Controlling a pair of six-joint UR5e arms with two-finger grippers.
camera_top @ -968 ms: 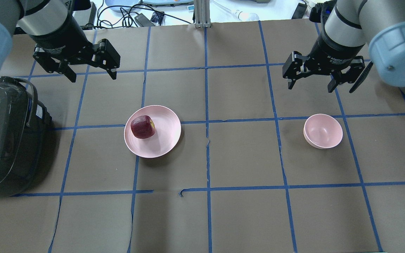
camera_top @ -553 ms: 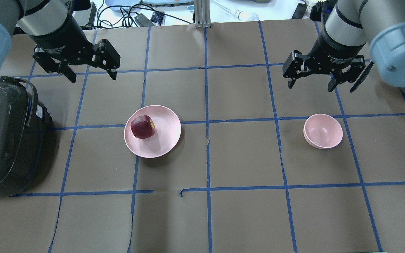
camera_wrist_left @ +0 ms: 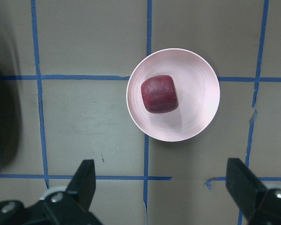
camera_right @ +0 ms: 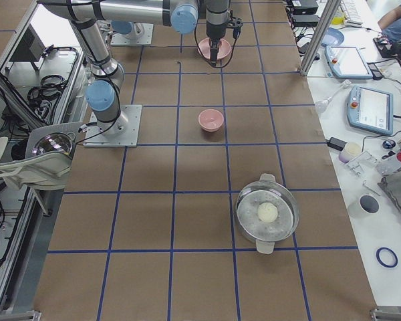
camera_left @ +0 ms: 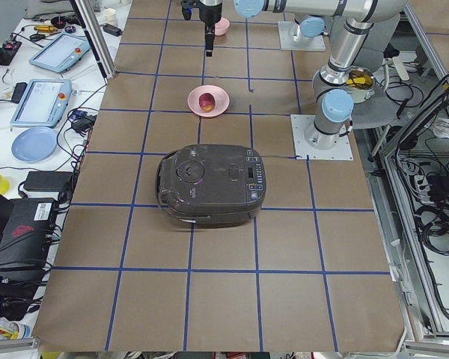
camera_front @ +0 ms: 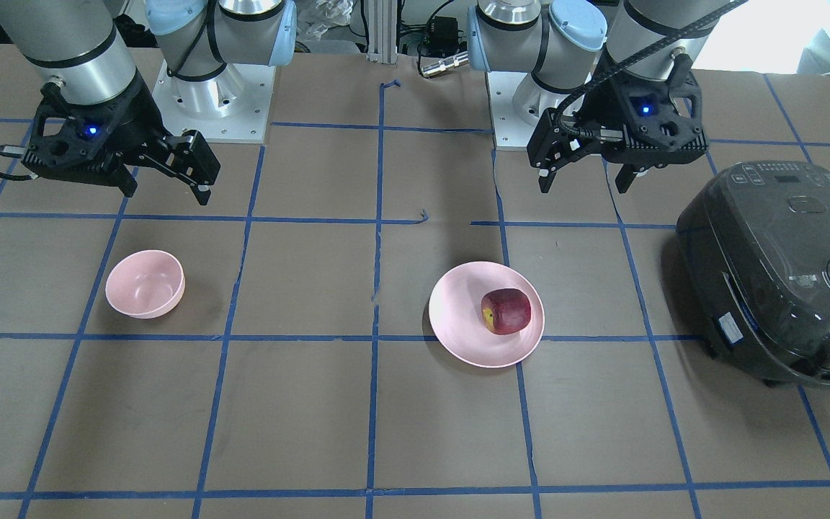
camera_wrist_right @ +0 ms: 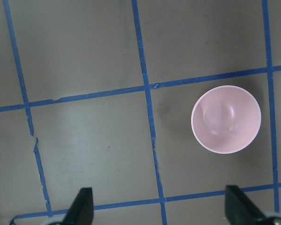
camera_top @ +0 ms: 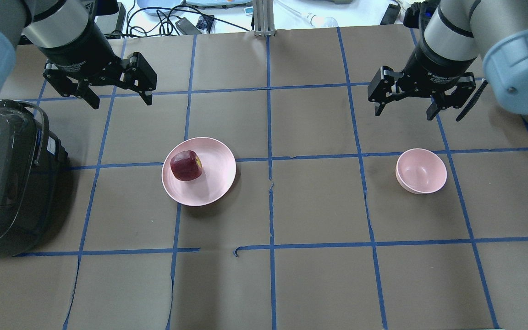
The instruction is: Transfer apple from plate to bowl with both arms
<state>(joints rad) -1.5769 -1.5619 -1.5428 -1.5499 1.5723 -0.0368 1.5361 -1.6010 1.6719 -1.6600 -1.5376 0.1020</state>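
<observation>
The dark red apple (camera_top: 185,166) lies on the left part of the pale pink plate (camera_top: 218,176), also in the front view as apple (camera_front: 506,311) on plate (camera_front: 458,317) and in the left wrist view as apple (camera_wrist_left: 159,93) on plate (camera_wrist_left: 196,108). The small pink bowl (camera_top: 421,171) stands empty to the right, also in the front view (camera_front: 145,284) and the right wrist view (camera_wrist_right: 226,119). My left gripper (camera_top: 120,96) is open and empty, high behind the plate. My right gripper (camera_top: 404,109) is open and empty, high behind the bowl.
A dark rice cooker (camera_top: 7,178) stands at the table's left edge, left of the plate. A steel pot with a glass lid (camera_right: 267,214) stands at the table's right end. Cables and devices lie beyond the far edge.
Neither gripper has shifted; the apple, plate and bowl have not moved.
</observation>
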